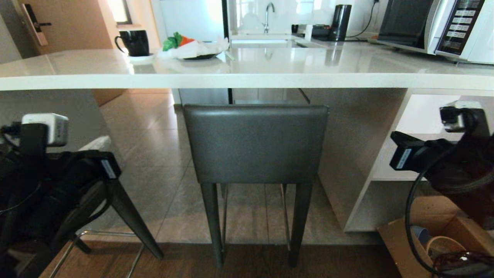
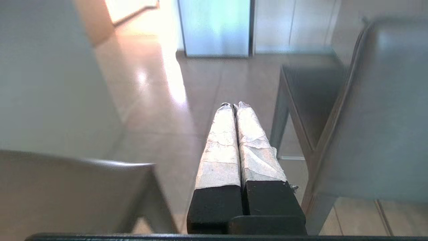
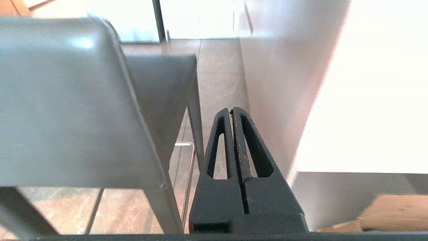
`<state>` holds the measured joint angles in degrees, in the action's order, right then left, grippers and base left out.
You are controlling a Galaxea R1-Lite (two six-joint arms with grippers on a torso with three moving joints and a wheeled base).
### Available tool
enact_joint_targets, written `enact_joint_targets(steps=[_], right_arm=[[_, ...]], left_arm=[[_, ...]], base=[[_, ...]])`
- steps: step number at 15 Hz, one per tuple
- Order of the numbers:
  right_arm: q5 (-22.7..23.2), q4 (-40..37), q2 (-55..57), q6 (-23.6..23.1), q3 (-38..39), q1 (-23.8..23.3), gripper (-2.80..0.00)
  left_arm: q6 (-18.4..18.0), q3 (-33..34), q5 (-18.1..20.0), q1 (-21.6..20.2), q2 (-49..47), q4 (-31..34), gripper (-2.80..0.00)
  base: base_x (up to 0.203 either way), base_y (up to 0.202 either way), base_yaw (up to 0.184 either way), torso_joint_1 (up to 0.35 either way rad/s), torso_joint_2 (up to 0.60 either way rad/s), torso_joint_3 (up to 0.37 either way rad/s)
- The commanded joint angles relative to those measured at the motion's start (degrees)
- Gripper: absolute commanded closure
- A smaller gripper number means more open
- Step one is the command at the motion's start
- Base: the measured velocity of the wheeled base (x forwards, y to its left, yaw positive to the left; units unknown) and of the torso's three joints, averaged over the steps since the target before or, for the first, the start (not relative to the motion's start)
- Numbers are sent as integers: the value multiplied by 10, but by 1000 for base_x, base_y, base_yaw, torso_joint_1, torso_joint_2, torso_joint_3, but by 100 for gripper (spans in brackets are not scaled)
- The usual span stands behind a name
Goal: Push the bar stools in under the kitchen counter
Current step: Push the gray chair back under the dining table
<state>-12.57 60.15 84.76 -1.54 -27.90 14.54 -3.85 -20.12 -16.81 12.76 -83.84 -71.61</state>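
Counter (image 1: 247, 79) spans the head view, its front edge running full width; both ends cut off by the frame. One stool (image 1: 255, 144) stands centred below that edge, backrest toward the camera; seat hidden behind the backrest, feet of the front legs lost under the counter's shadow, back legs on the dark wood strip. Second stool (image 1: 127, 216) at lower left: only one splayed leg and a chrome footrest bar show, the rest hidden behind the left arm. Left gripper (image 2: 234, 106): taped fingers pressed together, clenched on nothing, hanging in the gap between the two stools, touching neither as far as can be seen; second stool's seat blurred in the near corner of the left wrist view. Right gripper (image 3: 232, 109): fingers closed tip to tip, empty, between the centred stool and the counter's pale side panel (image 3: 277, 83); contact with either not discernible. In the head view the left gripper's taped fingers show in part beyond the wrist housing. On the top near the far left corner: black mug (image 1: 134, 42), plate with wrapping (image 1: 195, 50). Microwave (image 1: 440, 27) at far right, cropped. Cardboard box (image 1: 436, 235) on the floor, lower right, partly masked by cable.
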Motion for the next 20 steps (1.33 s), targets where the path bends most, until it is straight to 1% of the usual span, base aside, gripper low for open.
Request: enact_joint_targets(steps=[1,2,3,6,7,10,12,13,14,15,16,18,19,20], right_arm=[[-1,-41,-147,0,32,-2,0],[-2,-71,-195,0,40,-2,0],[-2,-116,-252,-1,43,-4,0],[-1,-235,-403,-5,48,-43,0],[-1,-281,-458,-6,50,-54,0],[0,-449,-615,-8,46,-84,0],[2,-541,-701,-14,44,-107,0],[7,-574,-740,-19,48,-120,0],[16,-603,-777,-29,56,-130,0],[28,-630,-818,-41,71,-136,0],[33,-643,-844,-48,95,-139,0],[46,-640,-849,-57,161,-144,0],[58,-637,-848,-61,195,-145,0],[63,-634,-847,-61,224,-145,0]], left_arm=[[-6,48,-2,-7,135,14,0],[-14,59,-2,-9,178,32,0],[-24,65,-3,-13,232,63,0],[-43,65,5,-79,384,164,0],[-46,63,8,-93,435,203,0],[-50,53,21,-109,585,349,0],[-50,55,44,-113,686,451,0],[-51,63,55,-117,742,503,0],[-51,73,65,-120,793,553,0],[-48,88,71,-122,828,579,0],[-39,117,81,-125,844,591,0],[-32,193,114,-127,841,607,0],[-25,204,137,-127,839,634,0],[-20,203,166,-128,839,676,0]], base=[[0,0,0,0,0,0],[0,0,0,0,0,0],[0,0,0,0,0,0],[0,0,0,0,0,0],[0,0,0,0,0,0],[0,0,0,0,0,0],[0,0,0,0,0,0],[0,0,0,0,0,0],[0,0,0,0,0,0],[0,0,0,0,0,0],[0,0,0,0,0,0],[0,0,0,0,0,0],[0,0,0,0,0,0],[0,0,0,0,0,0]])
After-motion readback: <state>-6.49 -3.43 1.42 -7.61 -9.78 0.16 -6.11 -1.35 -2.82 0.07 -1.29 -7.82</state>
